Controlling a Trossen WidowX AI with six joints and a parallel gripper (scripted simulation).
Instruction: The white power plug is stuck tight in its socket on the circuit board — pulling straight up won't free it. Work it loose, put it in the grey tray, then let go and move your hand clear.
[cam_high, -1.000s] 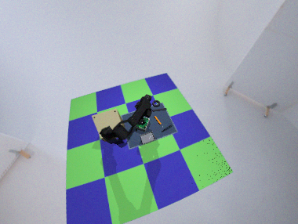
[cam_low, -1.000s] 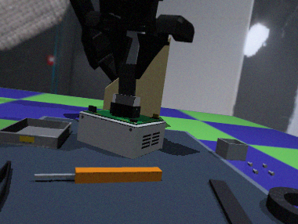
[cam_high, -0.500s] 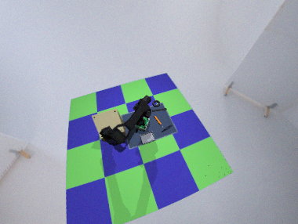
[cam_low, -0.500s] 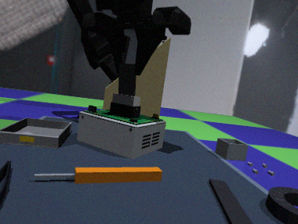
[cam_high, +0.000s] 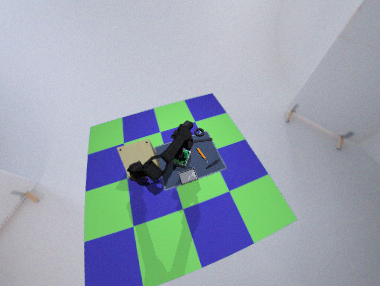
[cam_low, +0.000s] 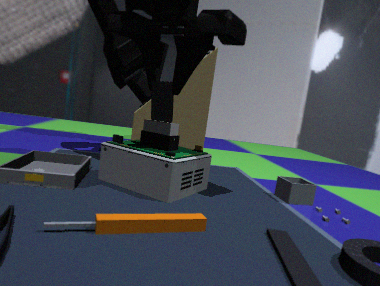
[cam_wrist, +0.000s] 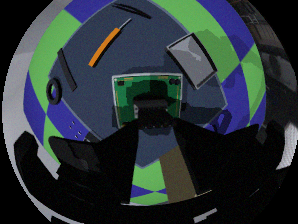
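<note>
Holds the plug (cam_low: 161, 127) (cam_wrist: 150, 104) from above, with the gripper (cam_low: 162, 107) (cam_wrist: 156, 123) closed on it. Shows in the exterior view as a small, squared block, dull pale grey in the shade, with a flat near face and straight edges. Looks roughly upright, directly above the black socket (cam_low: 159, 140) on the green circuit board (cam_high: 186, 158) (cam_low: 134, 147) (cam_wrist: 172, 91). Cannot tell from these views whether seated fully or partly loosened. Looks much darker in the wrist view, partly hidden by the gripper.

Lies well outside the grey tray (cam_high: 188, 175) (cam_low: 61, 178) (cam_wrist: 192, 58), seen left of the grey casing (cam_low: 134, 172) in the exterior view. Shows an orange-handled screwdriver (cam_high: 201, 154) (cam_low: 150, 223) (cam_wrist: 104, 47) on the near side of the casing there, lying flat on the dark mat (cam_high: 215, 150) (cam_low: 110, 255) (cam_wrist: 145, 40).
</note>
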